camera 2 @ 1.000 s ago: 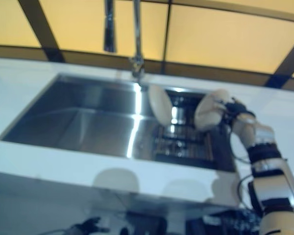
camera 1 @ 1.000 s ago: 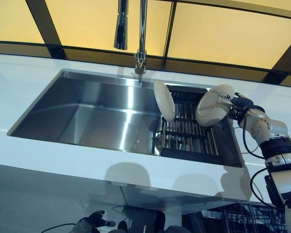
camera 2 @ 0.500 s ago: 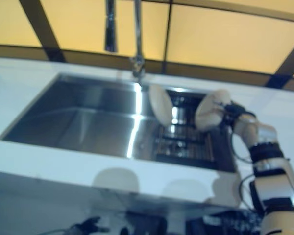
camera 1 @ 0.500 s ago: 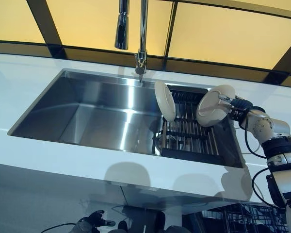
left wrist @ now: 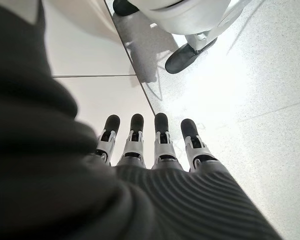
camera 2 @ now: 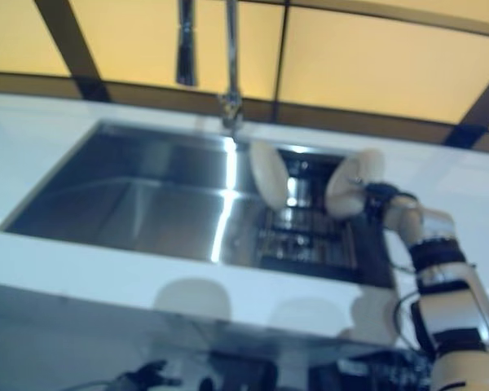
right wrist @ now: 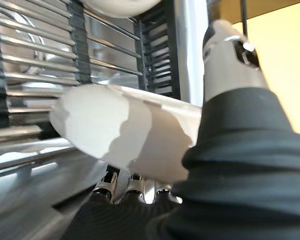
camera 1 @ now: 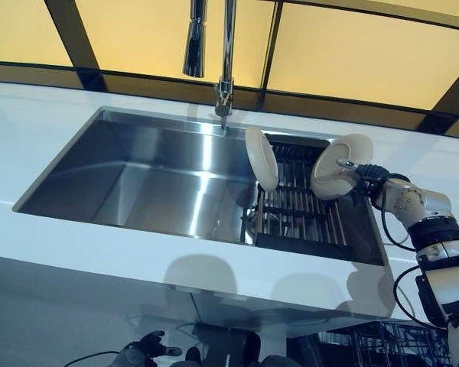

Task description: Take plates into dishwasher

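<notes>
Two cream plates show at the sink's right end. One plate [camera 1: 262, 158] stands on edge in the black dish rack [camera 1: 297, 216] inside the sink. The other plate [camera 1: 338, 167] is tilted at the rack's right side, with my right hand [camera 1: 372, 178] open around its rim. In the right wrist view the thumb [right wrist: 230, 55] lies over this plate [right wrist: 125, 135] and the fingers [right wrist: 130, 187] curl beneath it. My left hand [left wrist: 160, 150] hangs low by the floor, below the counter, with straight fingers holding nothing.
The steel sink [camera 1: 145, 180] is set in a white counter [camera 1: 30, 122], with a tall faucet [camera 1: 226, 61] at its back edge. A dark wire dishwasher rack [camera 1: 382, 344] shows below the counter at the lower right.
My right wrist has dropped slightly and drawn closer to the tilted plate, which stays at the rack's right side. The left hand has not moved.
</notes>
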Available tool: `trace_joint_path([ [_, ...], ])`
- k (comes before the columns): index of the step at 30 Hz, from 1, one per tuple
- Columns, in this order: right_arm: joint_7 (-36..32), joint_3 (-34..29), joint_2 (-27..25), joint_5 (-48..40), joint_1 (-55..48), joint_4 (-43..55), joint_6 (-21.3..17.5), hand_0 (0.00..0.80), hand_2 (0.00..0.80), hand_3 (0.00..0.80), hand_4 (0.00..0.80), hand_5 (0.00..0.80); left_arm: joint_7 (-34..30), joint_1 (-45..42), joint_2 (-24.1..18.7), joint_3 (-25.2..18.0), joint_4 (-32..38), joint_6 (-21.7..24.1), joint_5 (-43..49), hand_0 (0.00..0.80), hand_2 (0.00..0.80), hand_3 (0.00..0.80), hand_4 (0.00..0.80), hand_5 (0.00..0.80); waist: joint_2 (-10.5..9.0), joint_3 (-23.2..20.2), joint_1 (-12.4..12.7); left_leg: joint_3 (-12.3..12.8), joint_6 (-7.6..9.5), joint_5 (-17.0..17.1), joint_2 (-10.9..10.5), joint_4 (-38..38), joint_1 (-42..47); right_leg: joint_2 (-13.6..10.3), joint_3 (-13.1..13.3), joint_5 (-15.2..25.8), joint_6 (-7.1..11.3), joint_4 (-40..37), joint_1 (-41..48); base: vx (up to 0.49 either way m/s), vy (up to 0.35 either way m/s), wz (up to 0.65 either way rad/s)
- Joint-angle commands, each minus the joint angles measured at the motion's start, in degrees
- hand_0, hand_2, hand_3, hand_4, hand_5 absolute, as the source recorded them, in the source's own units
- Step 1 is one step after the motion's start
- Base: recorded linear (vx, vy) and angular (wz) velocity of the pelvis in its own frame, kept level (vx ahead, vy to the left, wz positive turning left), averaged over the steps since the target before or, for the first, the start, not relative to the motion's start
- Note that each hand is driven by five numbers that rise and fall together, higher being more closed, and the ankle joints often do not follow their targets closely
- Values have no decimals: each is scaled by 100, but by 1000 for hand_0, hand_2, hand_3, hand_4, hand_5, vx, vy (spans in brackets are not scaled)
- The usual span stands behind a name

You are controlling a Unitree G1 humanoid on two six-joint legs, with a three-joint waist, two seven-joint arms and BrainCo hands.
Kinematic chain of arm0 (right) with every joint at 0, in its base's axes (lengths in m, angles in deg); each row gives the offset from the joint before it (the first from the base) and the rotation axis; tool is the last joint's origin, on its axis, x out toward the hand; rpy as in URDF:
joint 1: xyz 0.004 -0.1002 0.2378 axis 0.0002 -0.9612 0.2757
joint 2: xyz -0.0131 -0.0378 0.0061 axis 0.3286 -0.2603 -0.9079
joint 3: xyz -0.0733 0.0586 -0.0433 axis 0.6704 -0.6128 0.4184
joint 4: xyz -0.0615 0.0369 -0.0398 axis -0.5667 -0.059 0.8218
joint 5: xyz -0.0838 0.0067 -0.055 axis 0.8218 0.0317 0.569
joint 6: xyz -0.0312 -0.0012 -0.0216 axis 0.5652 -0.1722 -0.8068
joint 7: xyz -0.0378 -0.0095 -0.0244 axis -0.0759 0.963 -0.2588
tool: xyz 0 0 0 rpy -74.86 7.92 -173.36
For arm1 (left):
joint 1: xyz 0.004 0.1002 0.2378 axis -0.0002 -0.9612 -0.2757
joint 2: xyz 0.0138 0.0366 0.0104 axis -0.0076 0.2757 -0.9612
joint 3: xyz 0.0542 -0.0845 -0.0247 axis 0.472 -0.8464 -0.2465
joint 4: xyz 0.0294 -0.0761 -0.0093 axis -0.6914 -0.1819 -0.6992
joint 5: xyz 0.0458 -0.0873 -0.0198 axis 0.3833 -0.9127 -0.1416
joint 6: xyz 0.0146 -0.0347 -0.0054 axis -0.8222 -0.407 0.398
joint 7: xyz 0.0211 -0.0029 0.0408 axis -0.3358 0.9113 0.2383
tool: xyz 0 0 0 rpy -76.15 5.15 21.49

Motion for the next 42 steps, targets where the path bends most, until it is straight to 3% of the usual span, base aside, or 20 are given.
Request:
trace_joint_path([
  [1, 104, 90, -126, 50, 746, -338, -153, 0, 0, 0, 0, 0, 78, 380, -152, 408, 90, -4, -223, 0, 0, 0, 0, 0, 13, 167, 267, 408, 533, -780, -325, 209, -184, 41, 174, -930, 202, 429, 105, 0, 0, 0],
  [32, 1322, -36, 154, -225, 912, -353, -636, 0, 0, 0, 0, 0, 89, 479, -107, 510, 107, -40, -358, 0, 0, 0, 0, 0, 90, 174, 293, 374, 548, -749, -343, 165, -223, 23, 180, -912, 197, 432, 57, -1, 1, 0],
  [33, 1379, -34, 173, -233, 911, -338, -691, 119, 119, 119, 119, 119, 94, 488, -99, 514, 104, -41, -363, 0, 0, 0, 0, 0, 93, 174, 292, 377, 551, -746, -344, 165, -229, 21, 181, -909, 197, 433, 52, 0, 0, 0],
  [37, 1469, -70, 192, -146, 880, -286, -736, 342, 342, 342, 342, 342, 88, 478, -97, 504, 116, -39, -356, 0, 0, 0, 0, 0, 101, 178, 293, 367, 551, -749, -349, 171, -239, 18, 178, -909, 198, 437, 44, 0, 0, 0],
  [42, 1546, -34, 202, -15, 868, -227, -747, 471, 471, 471, 471, 471, 74, 481, -91, 497, 119, -51, -360, 0, 0, 0, 0, 0, 104, 166, 291, 367, 554, -749, -353, 158, -235, 16, 179, -911, 197, 433, 42, 0, 0, 0],
])
